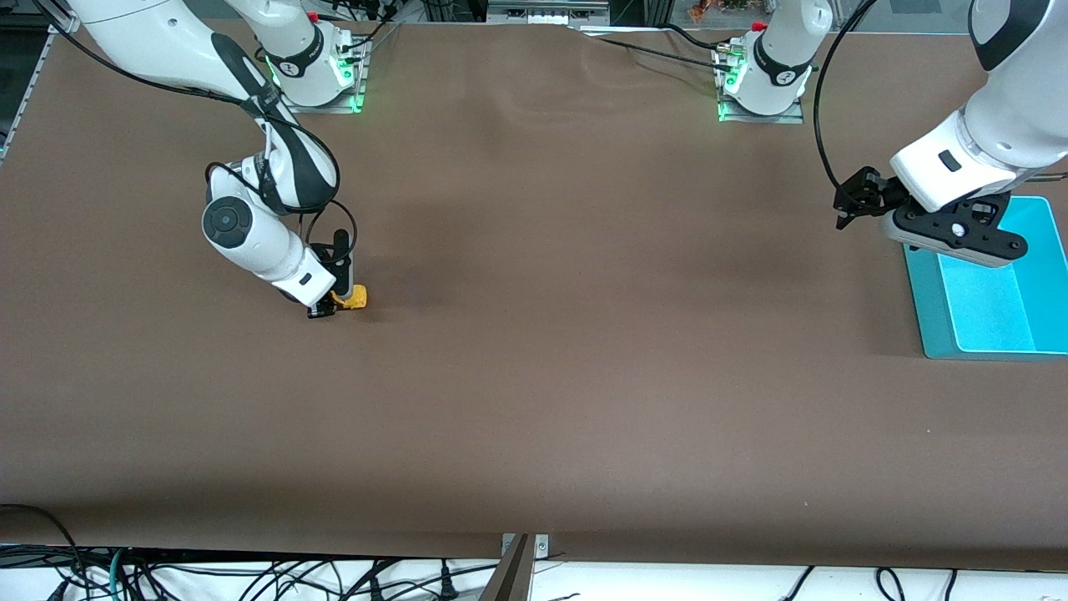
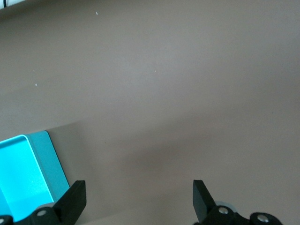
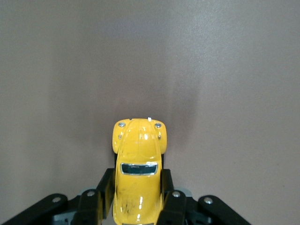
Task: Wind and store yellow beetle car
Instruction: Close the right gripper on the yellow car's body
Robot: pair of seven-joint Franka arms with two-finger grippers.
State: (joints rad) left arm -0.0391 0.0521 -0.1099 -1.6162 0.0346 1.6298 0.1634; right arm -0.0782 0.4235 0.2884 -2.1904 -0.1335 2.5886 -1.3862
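Note:
The yellow beetle car (image 1: 355, 297) sits on the brown table toward the right arm's end. My right gripper (image 1: 338, 296) is down at the table and shut on it. In the right wrist view the car (image 3: 138, 159) shows between the two black fingers (image 3: 106, 187), its rounded hood and dark windscreen pointing away from the wrist. My left gripper (image 1: 851, 200) is open and empty, held in the air beside the teal tray (image 1: 926, 325) at the left arm's end. In the left wrist view its fingertips (image 2: 75, 199) stand wide apart over bare table.
The teal tray with a bright cyan floor shows in the left wrist view (image 2: 44, 157) too. The arm bases (image 1: 317, 75) stand along the table's edge farthest from the front camera. Cables hang off the nearest edge.

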